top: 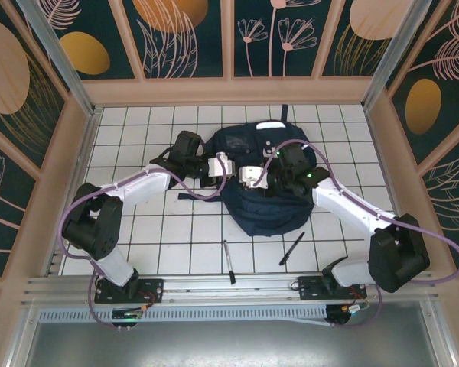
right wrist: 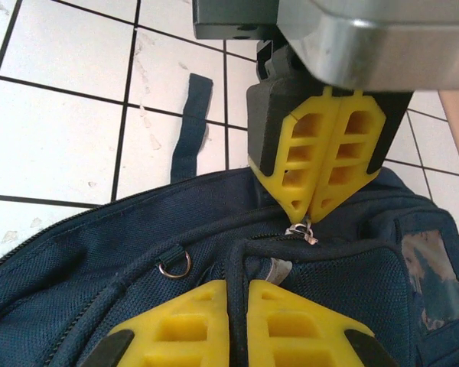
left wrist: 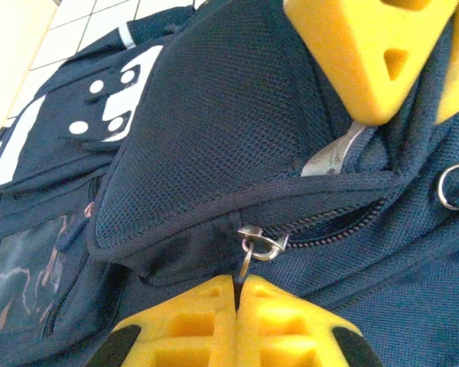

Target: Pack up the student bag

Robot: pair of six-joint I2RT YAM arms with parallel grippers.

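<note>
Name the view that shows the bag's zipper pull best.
Left wrist: the zipper pull sits close and sharp, its ring pinched by the left gripper, jaws shut. Right wrist shows it small under those jaws. From the top external view it is too small to tell.

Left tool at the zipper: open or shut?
Shut: the left tool is closed with no gap, pinching the zipper pull of the student bag.

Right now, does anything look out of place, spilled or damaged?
Nothing is spilled or damaged. A pen and a second pen lie loose on the tiles near the student bag, outside it, pointing different ways. The left fingers pinch the bag's zipper pull.
</note>
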